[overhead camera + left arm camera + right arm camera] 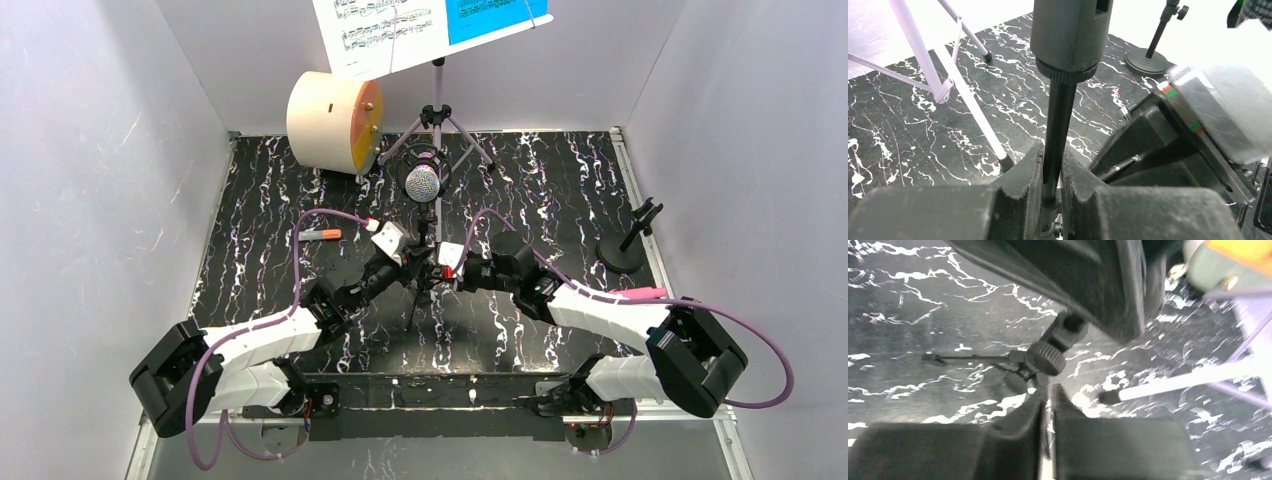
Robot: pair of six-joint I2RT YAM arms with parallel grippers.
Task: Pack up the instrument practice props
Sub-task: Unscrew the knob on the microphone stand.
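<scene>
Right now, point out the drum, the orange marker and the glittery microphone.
drum [318,115]: top view, cream side wall.
orange marker [322,235]: top view, barrel middle.
glittery microphone [422,183]: top view, silver head.

We see black table [250,250] w/ white marble veins under cream, orange-faced drum [325,120]. Right of drum: white & blue pages [385,30], lilac rack legs [400,143], silver glitter mic head [422,183].

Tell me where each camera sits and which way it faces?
Top external: above and behind the robot, looking down on the table; left arm and right arm show.
Left wrist: on the left arm, looking forward past its fingers, shut on the black mic stand.
Right wrist: on the right arm, looking past its fingers at a black tripod hub.
Shared: both wrist views catch a lilac rack leg.
</scene>
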